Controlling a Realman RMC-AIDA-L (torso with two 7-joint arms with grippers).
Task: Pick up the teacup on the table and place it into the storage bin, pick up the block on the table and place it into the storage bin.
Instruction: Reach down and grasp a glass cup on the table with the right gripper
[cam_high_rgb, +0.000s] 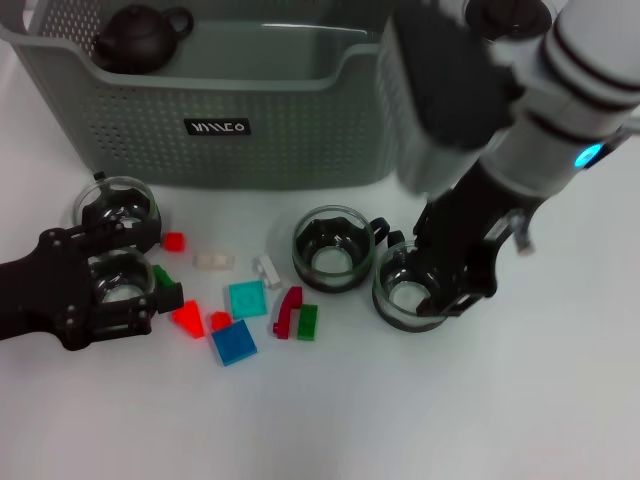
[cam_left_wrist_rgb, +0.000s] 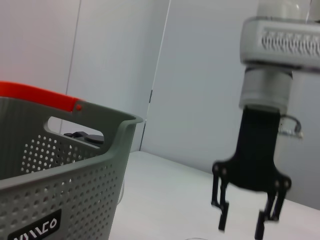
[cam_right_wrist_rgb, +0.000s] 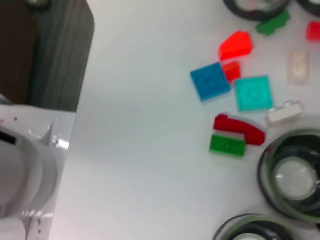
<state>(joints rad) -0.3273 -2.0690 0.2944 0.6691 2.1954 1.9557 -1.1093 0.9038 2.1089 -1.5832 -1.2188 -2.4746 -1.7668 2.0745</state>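
Right gripper (cam_high_rgb: 432, 290): fingers spread, above glass teacup (cam_high_rgb: 408, 285); step is grasping. Next: clamp, lift toward storage bin (cam_high_rgb: 300, 140) behind. Left gripper (cam_high_rgb: 120, 295): idle, state unclear

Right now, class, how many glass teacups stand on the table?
4: two at the left gripper, one behind, one beside it; one central; one under the right gripper. Others may be hidden.

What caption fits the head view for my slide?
Right gripper lowered over a glass teacup, left gripper at another, colourful blocks between, grey-green perforated storage bin behind.
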